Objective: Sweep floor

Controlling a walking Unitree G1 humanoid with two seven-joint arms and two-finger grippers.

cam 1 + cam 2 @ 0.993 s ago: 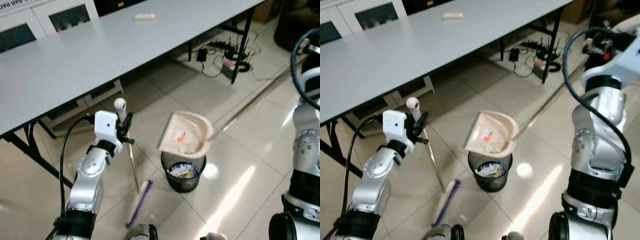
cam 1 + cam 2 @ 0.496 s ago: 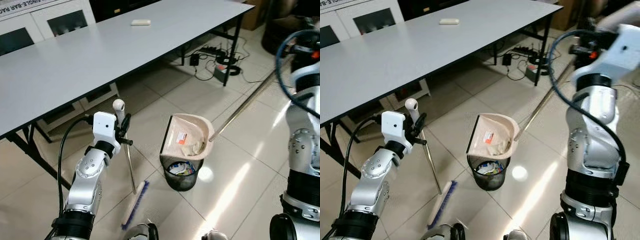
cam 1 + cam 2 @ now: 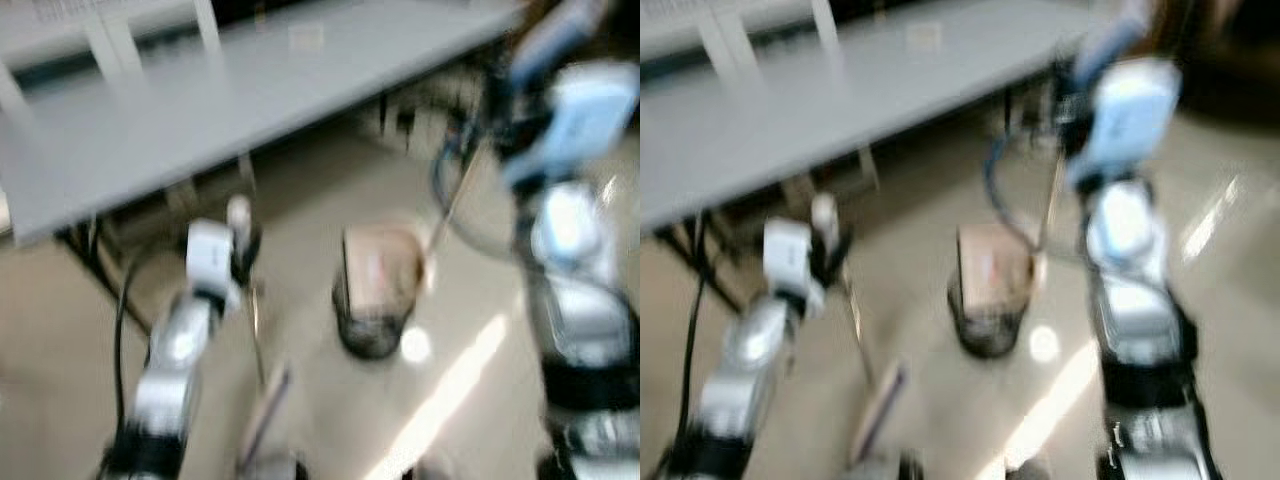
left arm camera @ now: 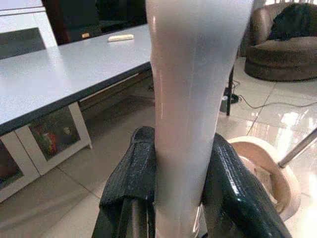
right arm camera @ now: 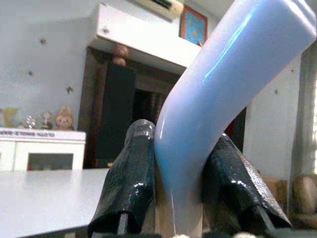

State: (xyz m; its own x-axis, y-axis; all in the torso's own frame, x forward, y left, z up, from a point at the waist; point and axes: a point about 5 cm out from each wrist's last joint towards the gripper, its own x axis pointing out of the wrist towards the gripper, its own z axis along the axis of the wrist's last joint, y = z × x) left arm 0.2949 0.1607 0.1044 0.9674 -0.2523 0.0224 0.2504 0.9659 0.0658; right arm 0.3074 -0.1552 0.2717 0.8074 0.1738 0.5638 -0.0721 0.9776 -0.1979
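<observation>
One broom (image 3: 262,372), one dustpan (image 3: 381,270), one bin (image 3: 368,325)

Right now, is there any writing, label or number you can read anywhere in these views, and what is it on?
None can be read.
White cabinet behind the long grey table: a dark smear of lettering, too blurred to read.
Beige plastic dustpan tipped over the black mesh waste bin: a small reddish patch, blurred, not legible.
Framed picture high on the wall: no words can be made out.

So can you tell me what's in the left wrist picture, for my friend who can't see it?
The left gripper squeezes a pale broom handle between its two black fingers. Behind it is a long grey table with a small white object on top, and part of a beige dustpan over the shiny tiled floor.
</observation>
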